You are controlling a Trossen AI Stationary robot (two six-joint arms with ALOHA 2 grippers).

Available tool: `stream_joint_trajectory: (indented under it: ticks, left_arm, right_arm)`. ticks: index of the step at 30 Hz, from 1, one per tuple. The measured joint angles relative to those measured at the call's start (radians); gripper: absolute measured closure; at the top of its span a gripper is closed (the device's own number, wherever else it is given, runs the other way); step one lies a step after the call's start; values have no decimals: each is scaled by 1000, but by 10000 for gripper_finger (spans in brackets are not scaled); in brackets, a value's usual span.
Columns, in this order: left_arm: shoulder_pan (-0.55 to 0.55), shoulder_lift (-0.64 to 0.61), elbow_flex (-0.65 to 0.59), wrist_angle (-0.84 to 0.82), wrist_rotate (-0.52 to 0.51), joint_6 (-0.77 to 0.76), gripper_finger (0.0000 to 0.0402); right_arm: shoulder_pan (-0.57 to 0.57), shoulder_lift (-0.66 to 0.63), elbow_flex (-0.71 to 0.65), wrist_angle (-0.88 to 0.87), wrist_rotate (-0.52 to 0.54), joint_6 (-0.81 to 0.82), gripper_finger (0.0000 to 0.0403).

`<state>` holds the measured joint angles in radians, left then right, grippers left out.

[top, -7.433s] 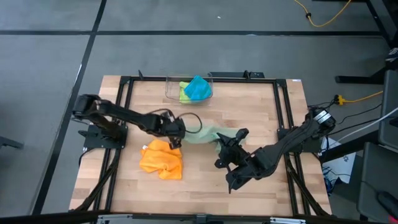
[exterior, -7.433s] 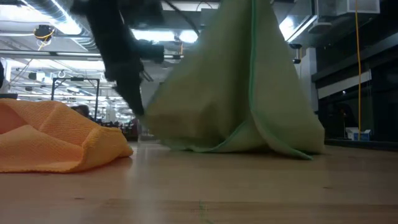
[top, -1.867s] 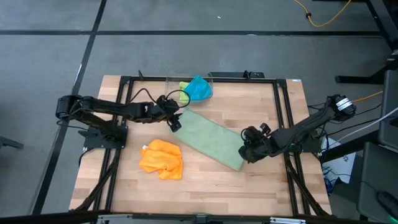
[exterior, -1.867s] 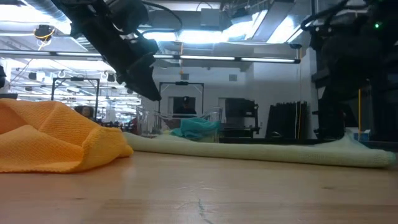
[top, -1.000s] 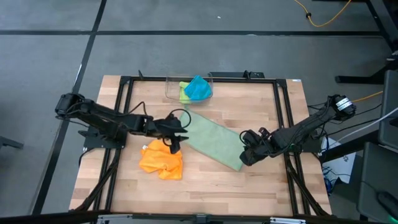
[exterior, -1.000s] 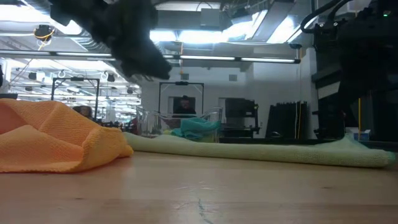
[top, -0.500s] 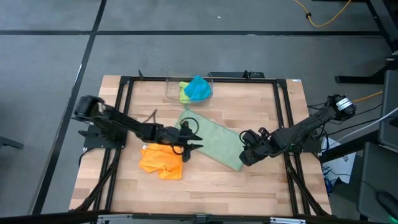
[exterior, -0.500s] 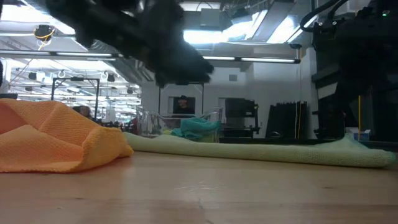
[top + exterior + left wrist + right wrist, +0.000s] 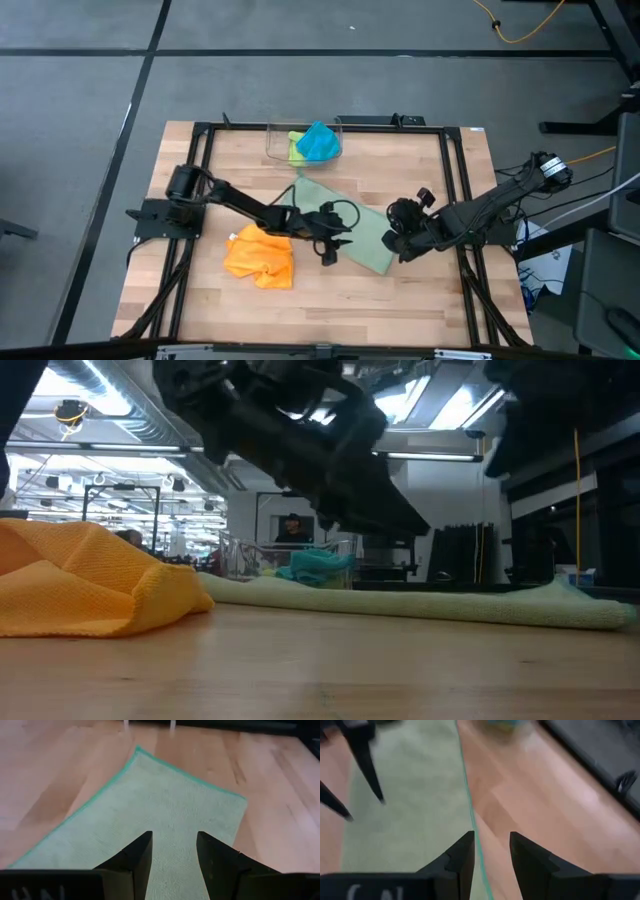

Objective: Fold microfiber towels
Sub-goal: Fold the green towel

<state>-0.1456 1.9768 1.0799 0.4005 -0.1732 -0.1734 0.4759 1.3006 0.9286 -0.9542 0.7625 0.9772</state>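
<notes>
The pale sage green towel (image 9: 345, 228) lies flat on the table as a long folded strip, running slantwise from near the bin toward the near right. My left gripper (image 9: 330, 250) hovers open over the strip's middle, its fingers (image 9: 140, 851) above the cloth (image 9: 170, 795). My right gripper (image 9: 393, 238) is open above the strip's right end, and the towel's teal hem (image 9: 466, 795) runs between its fingers. The orange towel (image 9: 260, 256) sits crumpled at the near left. The teal blue towel (image 9: 319, 141) and the lime green towel (image 9: 295, 146) lie in the bin.
The clear plastic bin (image 9: 278, 130) stands at the table's far edge, middle. The black frame rails (image 9: 455, 190) run along the table's left and right sides. Bare wood (image 9: 340, 300) stretches along the near edge. In the low view the strip (image 9: 420, 606) lies low behind the orange heap (image 9: 90, 586).
My left gripper has travelled from beside the orange towel toward the table's right and near edges, along the pale sage strip to its middle, and has opened. My right gripper has shifted slightly toward the far edge. The pale sage towel, which hung from my grippers, now lies flat on the table; the other towels have stayed put.
</notes>
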Motion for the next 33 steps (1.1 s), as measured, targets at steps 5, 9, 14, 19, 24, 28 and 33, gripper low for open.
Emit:
stream_joint_trajectory:
  ticks: [5, 9, 14, 19, 24, 28, 33]
  left_arm:
    - [1, 57, 42, -7, 0, -7, 255]
    - [1, 70, 58, -6, 0, -8, 255]
    - [1, 70, 61, -5, -13, -12, 255]
    - [1, 86, 62, 5, -53, -76, 255]
    - [-1, 121, 80, 27, -53, -82, 255]
    - [-3, 162, 102, 15, -44, -82, 255]
    - [-21, 179, 111, 16, -43, -80, 255]
  right_arm:
    - [0, 0, 51, 3, 31, -59, 276]
    - [0, 0, 54, 1, 31, -66, 276]
    - [0, 0, 52, 0, 30, -66, 276]
    - [0, 0, 52, 0, 25, -66, 276]
    - [0, 0, 52, 0, 23, -66, 276]
    - [0, 0, 51, 0, 2, -66, 276]
    - [0, 0, 51, -1, -16, -66, 276]
